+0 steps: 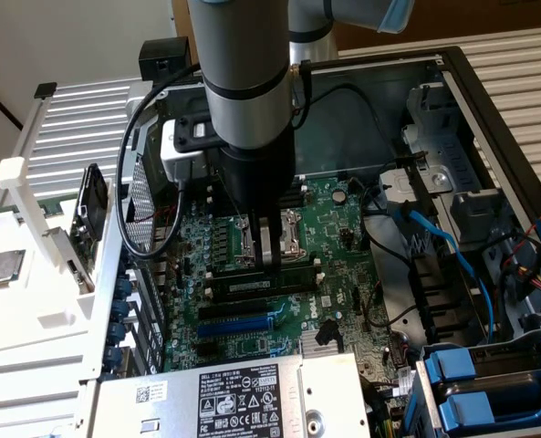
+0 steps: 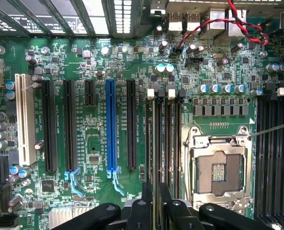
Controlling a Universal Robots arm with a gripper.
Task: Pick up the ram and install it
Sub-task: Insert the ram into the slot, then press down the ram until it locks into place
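Note:
The ram is a long green stick with a white label. It stands on edge along a black memory slot of the motherboard, just beside the processor socket. My gripper comes straight down onto it from above, with one finger on each side of the stick. In the wrist view the ram is seen edge-on, running away from my gripper in line with the memory slots. The two black fingers stand a little open around it.
The open computer case holds a grey power supply at the front and blue drive caddies at the exterior view's right, with loose blue and black cables nearby. A silver processor chip lies on the white rack at the left. A blue expansion slot is close by.

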